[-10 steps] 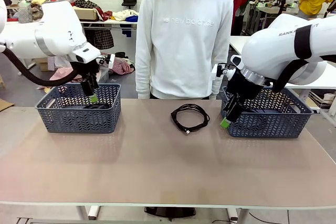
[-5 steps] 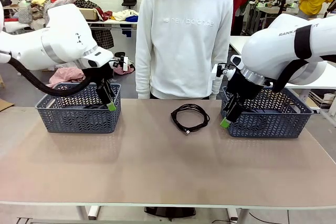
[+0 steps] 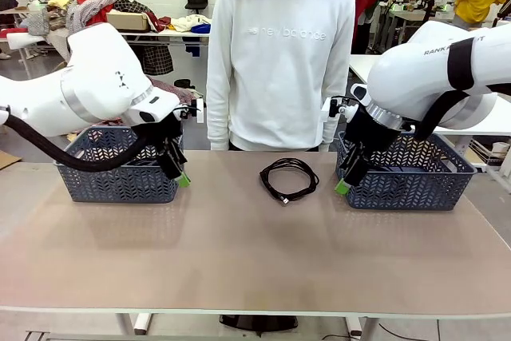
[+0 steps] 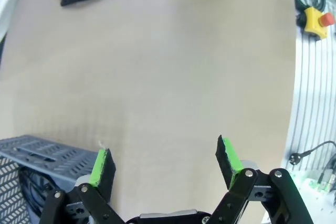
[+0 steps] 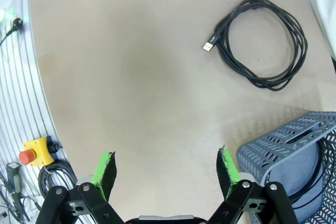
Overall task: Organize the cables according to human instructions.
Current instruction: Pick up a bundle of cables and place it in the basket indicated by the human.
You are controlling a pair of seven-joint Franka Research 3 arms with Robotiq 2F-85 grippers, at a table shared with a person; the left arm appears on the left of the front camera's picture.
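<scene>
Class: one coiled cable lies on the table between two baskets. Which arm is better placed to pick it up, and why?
Probably right: the right gripper, jaws open, hangs nearer the coiled cable than the left gripper, also open, beside the left basket.

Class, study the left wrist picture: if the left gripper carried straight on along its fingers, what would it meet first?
Probably the bare beige tabletop: the open left gripper has nothing between its fingers; the grey plastic basket sits off to one side.

A plain tan table [image 3: 239, 253] carries three things. A coiled black cable [image 3: 288, 178] lies at its far middle. Well to the cable's left stands a grey-blue basket [image 3: 120, 167]; just beside it on the right stands a second basket [image 3: 409, 175].
</scene>
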